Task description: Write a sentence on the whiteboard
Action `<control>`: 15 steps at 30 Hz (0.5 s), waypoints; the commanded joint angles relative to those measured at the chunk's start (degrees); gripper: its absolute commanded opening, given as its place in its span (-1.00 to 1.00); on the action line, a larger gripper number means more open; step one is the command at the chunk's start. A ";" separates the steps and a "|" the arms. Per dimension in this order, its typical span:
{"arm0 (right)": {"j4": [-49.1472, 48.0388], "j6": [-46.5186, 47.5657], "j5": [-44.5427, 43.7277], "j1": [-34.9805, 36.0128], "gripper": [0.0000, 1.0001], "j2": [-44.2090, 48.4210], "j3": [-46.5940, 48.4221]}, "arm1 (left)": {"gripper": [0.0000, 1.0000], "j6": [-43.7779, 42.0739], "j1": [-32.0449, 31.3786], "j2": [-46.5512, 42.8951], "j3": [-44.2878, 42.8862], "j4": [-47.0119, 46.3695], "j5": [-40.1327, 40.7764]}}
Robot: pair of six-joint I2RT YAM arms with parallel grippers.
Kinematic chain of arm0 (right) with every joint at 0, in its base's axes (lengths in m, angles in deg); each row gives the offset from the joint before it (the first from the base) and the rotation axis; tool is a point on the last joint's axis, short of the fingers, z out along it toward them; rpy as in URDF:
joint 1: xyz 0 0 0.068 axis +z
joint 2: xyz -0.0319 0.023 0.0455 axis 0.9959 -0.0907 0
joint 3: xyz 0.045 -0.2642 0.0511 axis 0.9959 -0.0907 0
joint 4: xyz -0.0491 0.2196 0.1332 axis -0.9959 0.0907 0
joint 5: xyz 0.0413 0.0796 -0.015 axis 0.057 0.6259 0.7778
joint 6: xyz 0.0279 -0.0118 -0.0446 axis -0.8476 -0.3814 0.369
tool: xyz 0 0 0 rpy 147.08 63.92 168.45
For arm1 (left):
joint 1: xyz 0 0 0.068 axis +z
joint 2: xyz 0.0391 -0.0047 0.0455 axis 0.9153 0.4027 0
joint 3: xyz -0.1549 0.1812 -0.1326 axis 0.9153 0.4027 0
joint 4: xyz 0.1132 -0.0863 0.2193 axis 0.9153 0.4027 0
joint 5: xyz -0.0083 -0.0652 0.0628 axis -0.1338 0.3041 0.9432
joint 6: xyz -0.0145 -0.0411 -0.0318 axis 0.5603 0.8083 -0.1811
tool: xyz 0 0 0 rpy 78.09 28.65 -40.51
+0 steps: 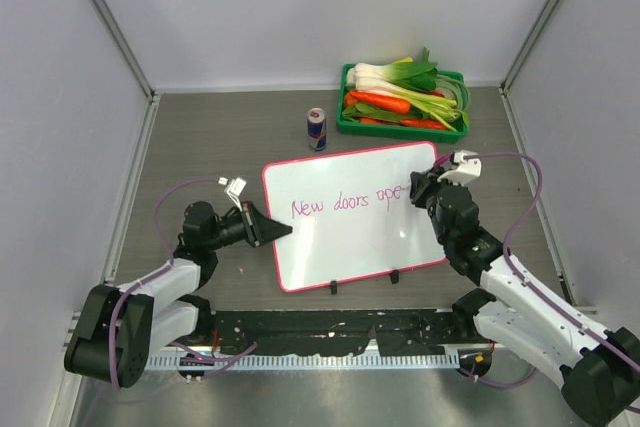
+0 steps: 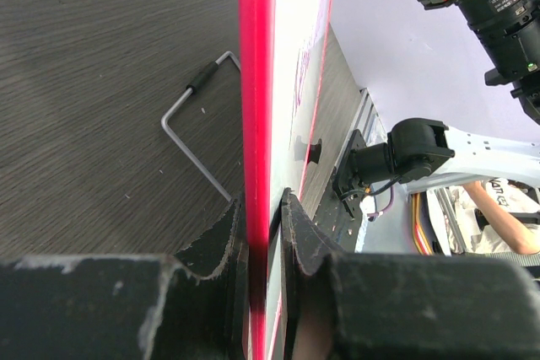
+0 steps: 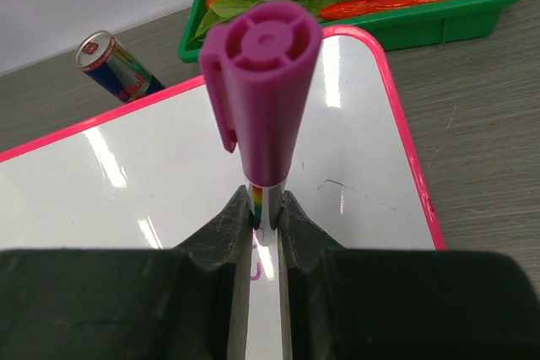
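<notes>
The whiteboard (image 1: 350, 247) lies mid-table, slightly skewed. It looks light, stiff and slick, so I'd guess it skates under pen pressure. The thin pink frame is the sane place to grab, and the left gripper (image 1: 284, 231) is clamped on that left edge. The right gripper (image 1: 420, 189) pinches the purple marker (image 3: 263, 82) low on its barrel. The sentence (image 1: 345, 203) reads "New doors ope", with not much white before the right frame. A can (image 1: 317, 129) and a veggie tray (image 1: 400, 128) sit just past the far edge.

Sentence (image 1: 345, 201) on whiteboard (image 1: 345, 247): "New doors ope".
</notes>
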 commanded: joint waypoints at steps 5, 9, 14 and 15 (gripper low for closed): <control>-4.81 -0.15 -2.26 -0.11 -0.97 -2.57 1.39 | -1.00 -6.12 -0.41 0.96 -0.46 2.32 3.51; -3.85 -0.15 -2.17 -0.20 -0.97 -2.31 0.95 | -1.00 -6.20 -0.24 0.87 -0.46 2.32 3.68; -2.09 -0.15 -1.56 -0.03 -0.98 -0.91 0.15 | -1.00 -6.29 -0.32 0.87 -0.46 2.32 3.68; -1.57 -0.15 -1.47 -0.11 -0.97 -0.73 -0.19 | -1.00 -6.21 -0.24 0.78 -0.46 2.41 3.60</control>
